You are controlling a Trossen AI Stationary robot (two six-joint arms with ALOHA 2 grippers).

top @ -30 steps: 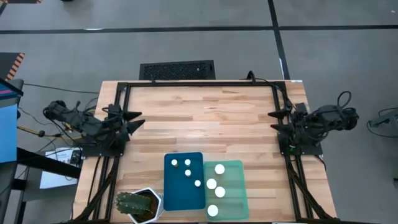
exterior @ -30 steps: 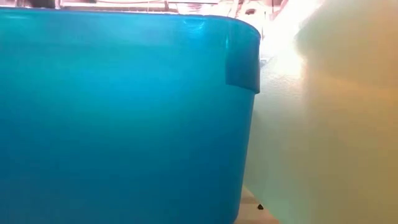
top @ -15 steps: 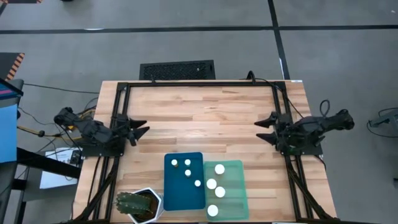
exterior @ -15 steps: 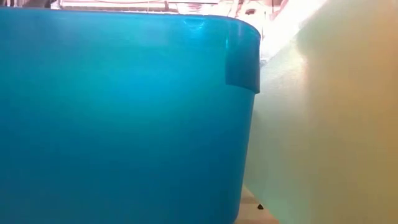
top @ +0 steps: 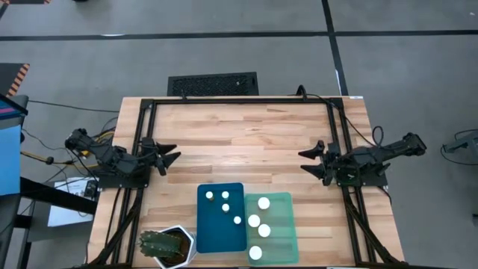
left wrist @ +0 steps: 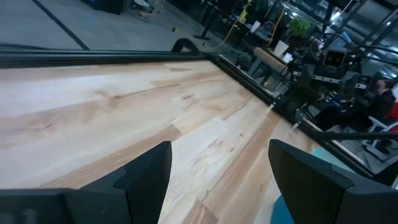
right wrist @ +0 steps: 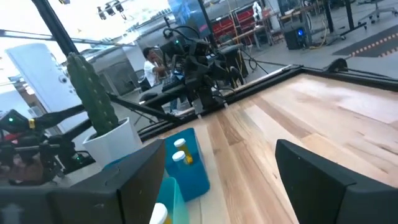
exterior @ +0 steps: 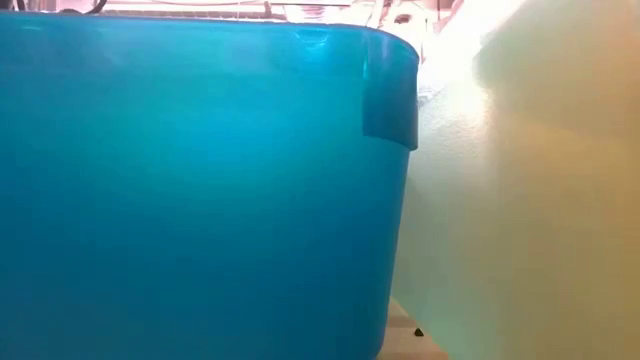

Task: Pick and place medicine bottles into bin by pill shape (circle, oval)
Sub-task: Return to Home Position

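Four medicine bottles (top: 225, 208) are sitting in the blue bin (top: 213, 233) and four in the green bin (top: 282, 223) touching it, at the near bench (top: 246, 138) edge. Farther back, the left tool (top: 171, 152) and right tool (top: 305, 161) are hanging open at the sides, holding nothing.

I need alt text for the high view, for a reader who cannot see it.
A blue tray and a green tray sit side by side on a wooden table, each holding four white-capped bottles. The left end effector and right end effector hang open at opposite sides.
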